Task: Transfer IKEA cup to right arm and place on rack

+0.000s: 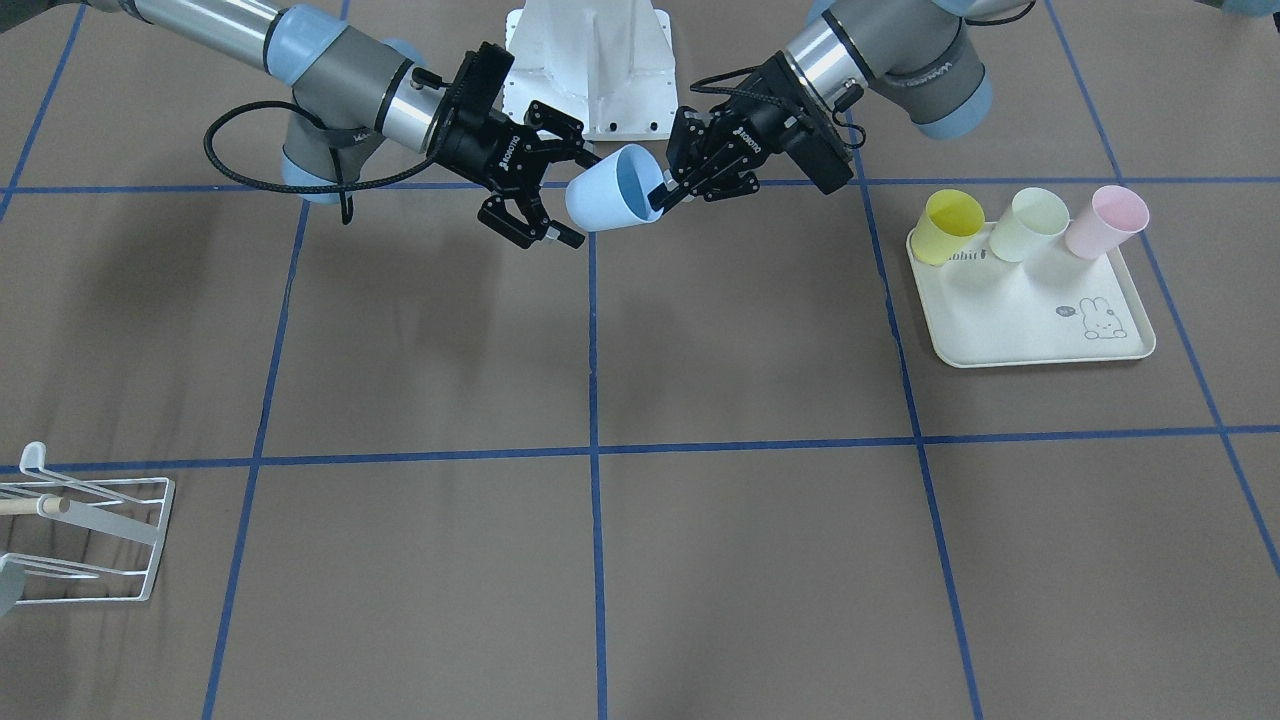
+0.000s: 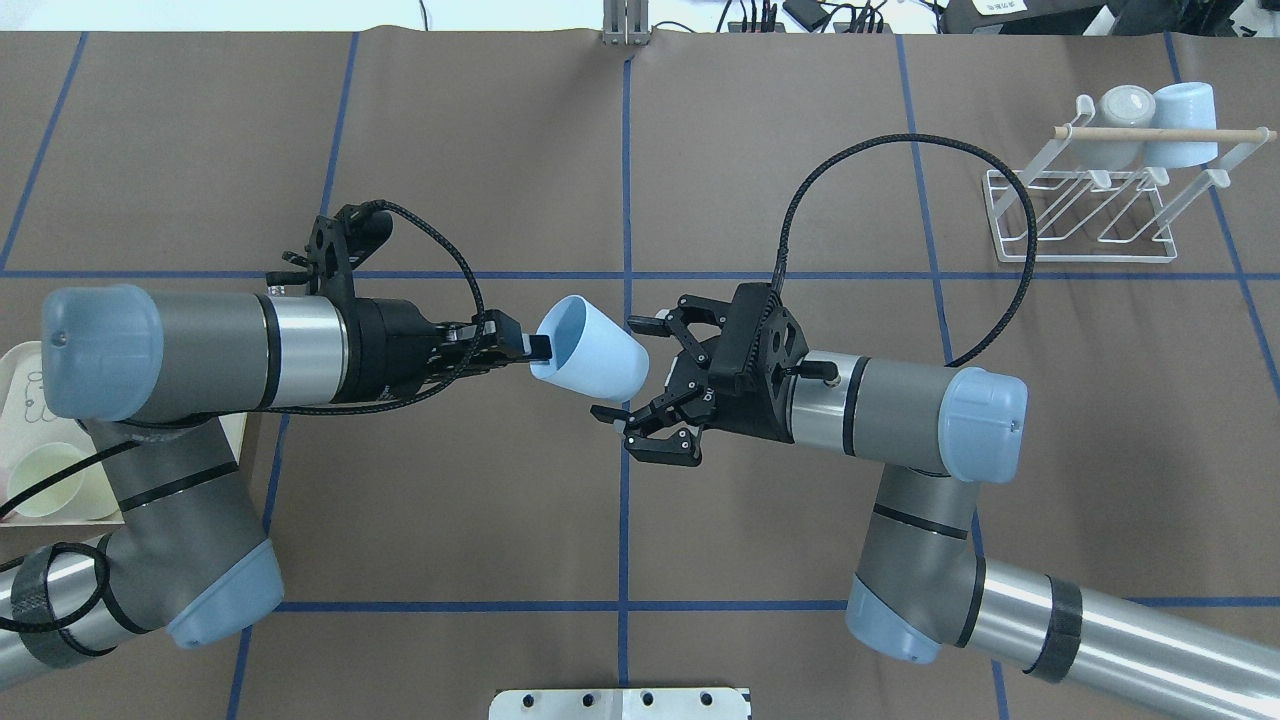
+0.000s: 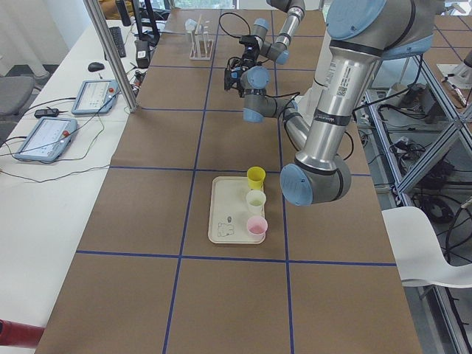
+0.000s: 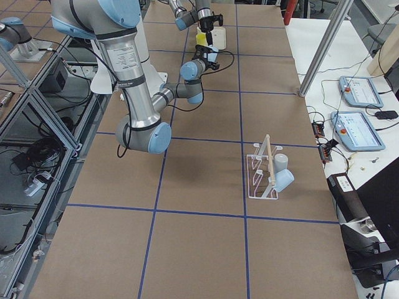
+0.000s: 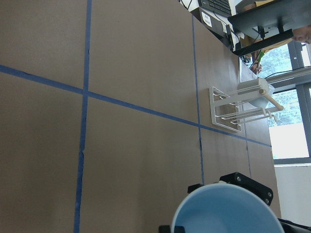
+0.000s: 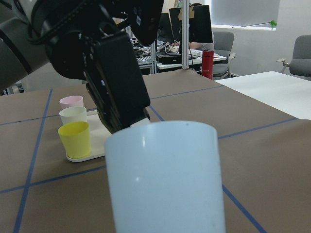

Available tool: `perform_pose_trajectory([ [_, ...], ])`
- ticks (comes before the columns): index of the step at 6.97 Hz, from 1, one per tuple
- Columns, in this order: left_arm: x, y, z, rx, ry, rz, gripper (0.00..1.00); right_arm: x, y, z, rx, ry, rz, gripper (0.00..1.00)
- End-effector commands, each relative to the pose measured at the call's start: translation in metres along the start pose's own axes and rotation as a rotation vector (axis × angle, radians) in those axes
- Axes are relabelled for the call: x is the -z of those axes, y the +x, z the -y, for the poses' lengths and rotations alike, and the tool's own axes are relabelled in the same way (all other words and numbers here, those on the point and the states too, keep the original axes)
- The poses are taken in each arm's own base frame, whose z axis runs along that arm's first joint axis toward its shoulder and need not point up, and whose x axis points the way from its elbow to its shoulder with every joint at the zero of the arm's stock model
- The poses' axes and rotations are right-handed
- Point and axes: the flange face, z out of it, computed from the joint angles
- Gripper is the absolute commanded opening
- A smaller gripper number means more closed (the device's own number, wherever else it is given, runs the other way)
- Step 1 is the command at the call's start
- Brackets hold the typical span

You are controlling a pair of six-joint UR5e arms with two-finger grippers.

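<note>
A brown counter (image 2: 780, 500) marked into squares by blue tape lines (image 2: 625, 520) carries everything. Beside it stands a white desk (image 3: 44, 192) with two control tablets (image 3: 46, 137), and the right wrist view shows office chairs (image 6: 221, 41) and a red bottle (image 6: 207, 63) behind.

The light blue cup (image 2: 588, 345) hangs in the air over the middle of the counter, tipped on its side. The left jaws are pinched closed on its rim, one finger inside the mouth. Its closed bottom points at the right jaws, which are spread wide with the bottom end between their fingers, not closed on it. Whether a finger touches the wall I cannot tell.

The left arm (image 2: 200, 340) and the right arm (image 2: 900, 405) reach in from opposite sides with their wrists about level, facing each other across the centre line.

The rack (image 2: 1085, 235) stands well apart at the far right corner, with two cups (image 2: 1150, 120) already on it. A cream tray (image 1: 1030, 330) on the left side holds a yellow (image 1: 950, 225), a pale green (image 1: 1030, 225) and a pink cup (image 1: 1105, 222).
</note>
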Motion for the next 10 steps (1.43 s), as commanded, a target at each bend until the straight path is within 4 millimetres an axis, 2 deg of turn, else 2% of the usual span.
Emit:
perform_pose_trajectory([
  [1, -0.002, 0.003, 0.0, -0.001, 0.0, -0.004, 0.0, 0.0, 0.0, 0.0, 0.0, 0.0, -0.002, 0.96],
  [2, -0.002, 0.003, 0.0, -0.001, 0.0, -0.004, 0.0, 0.0, 0.001, 0.0, 0.002, 0.0, -0.003, 0.91],
  [3, -0.002, 0.002, 0.0, -0.001, 0.0, -0.003, 0.0, 0.0, 0.001, 0.0, 0.002, 0.0, -0.003, 0.8],
  [5, -0.002, 0.002, 0.0, -0.001, 0.0, -0.003, 0.0, 0.0, 0.001, 0.0, 0.002, 0.0, -0.002, 0.43],
  [6, -0.001, 0.004, 0.0, -0.004, -0.002, -0.01, 0.0, 0.001, 0.002, 0.001, 0.004, 0.0, -0.003, 0.32],
  [7, -0.004, 0.007, 0.001, -0.008, 0.004, -0.013, 0.99, 0.001, 0.002, 0.001, 0.004, 0.0, -0.003, 0.25],
  [9, 0.0, 0.009, 0.006, -0.011, 0.033, -0.016, 1.0, 0.002, 0.002, 0.002, 0.003, 0.0, -0.003, 0.25],
  [10, 0.003, 0.007, 0.013, -0.019, 0.047, -0.007, 1.0, 0.005, 0.013, 0.006, 0.008, -0.009, -0.025, 0.25],
])
